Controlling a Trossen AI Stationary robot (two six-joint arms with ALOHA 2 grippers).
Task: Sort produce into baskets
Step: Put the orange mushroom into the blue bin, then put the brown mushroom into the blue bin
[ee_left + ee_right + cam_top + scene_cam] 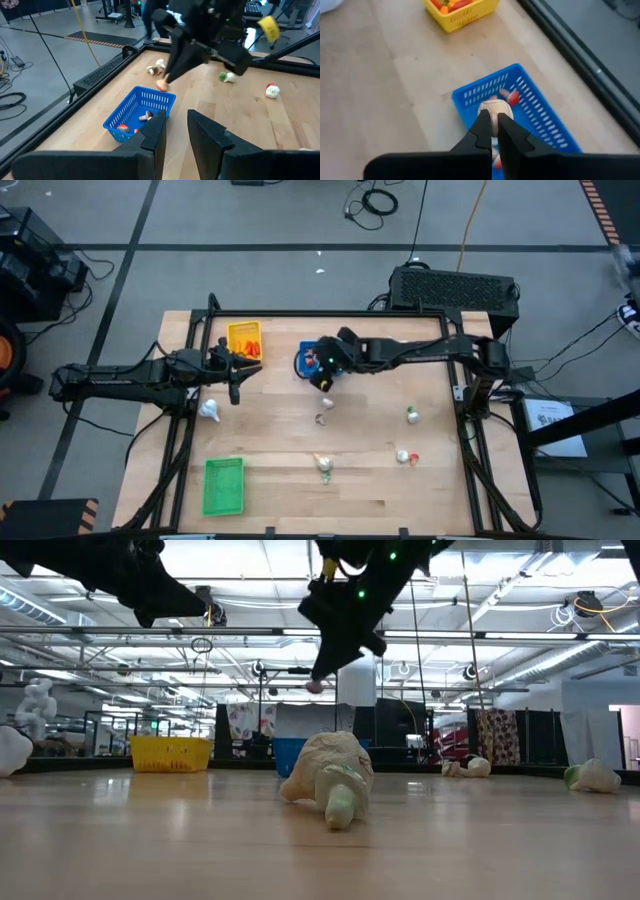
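My right gripper is shut on a small whitish-pink piece of produce in the air over the blue basket, which has red-and-white pieces in it. The yellow basket, with orange pieces, stands to its left at the far side. The green basket sits near the front left. My left gripper hovers open, nothing between its fingers, left of the blue basket. Loose whitish pieces lie on the table, and one garlic-like bulb rests on its side. My right gripper pinches the small whitish-pink piece between its two fingertips. The fingers slant down from the table's right side. The piece sits at the very ends of the fingers, lifted clear of the table and the basket.
More loose pieces lie at the left, centre and front right. A black frame rail borders the table's far edge, with a dark box behind it. Bare wood shows between the green basket and the front pieces.
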